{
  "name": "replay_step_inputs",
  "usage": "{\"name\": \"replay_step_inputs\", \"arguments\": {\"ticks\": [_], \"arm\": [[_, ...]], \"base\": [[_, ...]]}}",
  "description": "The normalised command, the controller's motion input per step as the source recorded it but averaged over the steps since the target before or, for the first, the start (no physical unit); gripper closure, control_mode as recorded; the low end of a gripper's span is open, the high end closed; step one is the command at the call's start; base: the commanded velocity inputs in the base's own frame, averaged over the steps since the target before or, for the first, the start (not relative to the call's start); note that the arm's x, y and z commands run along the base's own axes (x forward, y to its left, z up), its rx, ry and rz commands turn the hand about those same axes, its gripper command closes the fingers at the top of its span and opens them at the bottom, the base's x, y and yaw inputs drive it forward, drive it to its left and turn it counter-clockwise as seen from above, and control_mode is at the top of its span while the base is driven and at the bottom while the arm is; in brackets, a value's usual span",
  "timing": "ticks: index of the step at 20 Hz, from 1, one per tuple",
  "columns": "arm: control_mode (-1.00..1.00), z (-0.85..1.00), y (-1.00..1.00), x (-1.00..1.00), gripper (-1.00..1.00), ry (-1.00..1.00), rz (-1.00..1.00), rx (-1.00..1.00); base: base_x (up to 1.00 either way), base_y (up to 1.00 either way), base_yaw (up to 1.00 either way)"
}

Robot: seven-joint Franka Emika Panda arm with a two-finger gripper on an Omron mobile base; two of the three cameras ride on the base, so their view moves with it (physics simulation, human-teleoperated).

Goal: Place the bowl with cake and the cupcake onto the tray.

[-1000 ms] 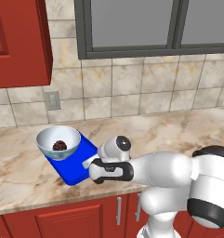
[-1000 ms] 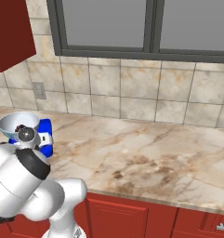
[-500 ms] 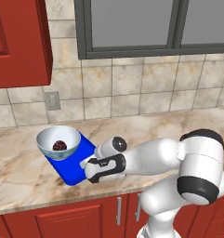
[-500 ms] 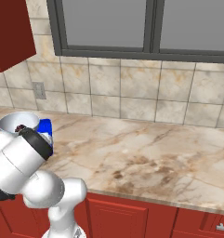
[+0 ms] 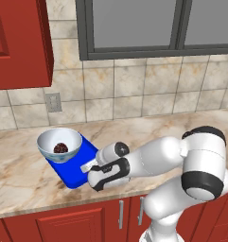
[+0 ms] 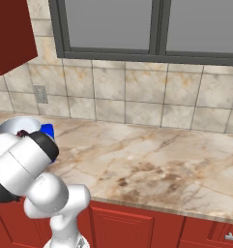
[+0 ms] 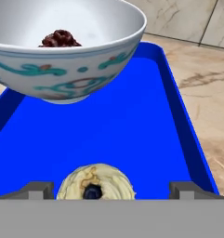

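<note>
The blue tray [image 7: 146, 139] lies on the counter. On its far end stands the white bowl [image 7: 62, 51] with teal markings, and the dark lumpy cake [image 7: 60, 39] is inside it. The tan-topped cupcake [image 7: 95, 182] sits on the tray's floor at the near end. My gripper [image 7: 111, 190] is open around the cupcake, with a clear gap on the right side. In the left base view my gripper [image 5: 92, 175] hangs low over the near end of the tray [image 5: 70, 172], just right of the bowl [image 5: 60, 142] with the cake [image 5: 61, 148].
The marble counter [image 6: 137, 160] runs on to the right of the tray [image 6: 48, 130] and bowl [image 6: 16, 125]. A tiled wall with an outlet [image 5: 53, 101] stands behind. A red cabinet [image 5: 18, 42] hangs above left, and a window is above the counter.
The arm's upper links have risen higher, while the hand has stayed low at the tray's near end. Bowl and tray have not moved.
</note>
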Motion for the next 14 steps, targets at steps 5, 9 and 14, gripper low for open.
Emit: {"name": "replay_step_inputs", "arguments": {"ticks": [5, 9, 14], "arm": [[-1.0, 0.43, 0.0, 0.0, -1.0, -0.01, 0.0, 0.0], [-1.0, 0.5, 0.0, 0.0, -1.0, 0.0, 0.0, -0.05], [-1.0, 0.55, 0.0, 0.0, -1.0, 0.0, 0.0, -0.11]], "base": [[0.0, 0.0, 0.0], [0.0, 0.0, 0.0], [0.0, 0.0, 0.0]]}}
